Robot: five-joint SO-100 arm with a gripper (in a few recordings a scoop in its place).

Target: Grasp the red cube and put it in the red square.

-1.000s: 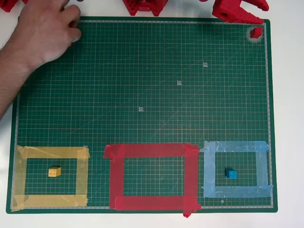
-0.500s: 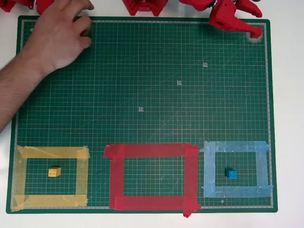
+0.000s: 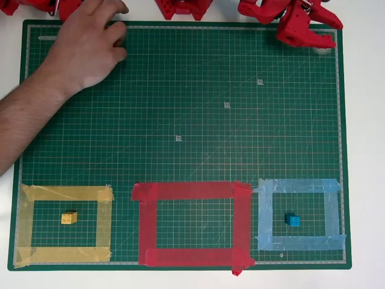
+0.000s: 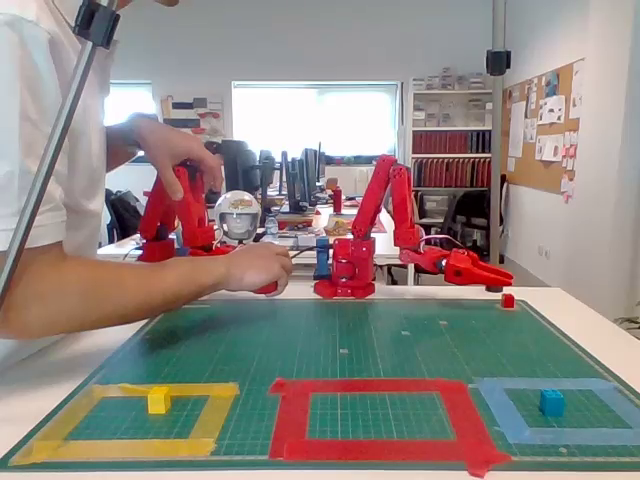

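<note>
Jaws [image 4: 490,272] hovered open, empty, just above red cube [image 4: 508,300] at mat's far right corner; red square [image 4: 378,418] well apart.

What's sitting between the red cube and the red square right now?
Nothing: bare green mat runs from the red cube at the far right corner down to the red square in the fixed view. The blue block sits off to the right.

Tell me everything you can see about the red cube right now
The red cube is a tiny bright red block that looks like plastic. In the fixed view it sits flat at the far right corner of the green mat, far from the red square. The gripper hovers just above and left of it; contact cannot be confirmed. Its top detail is too small to make out.
</note>
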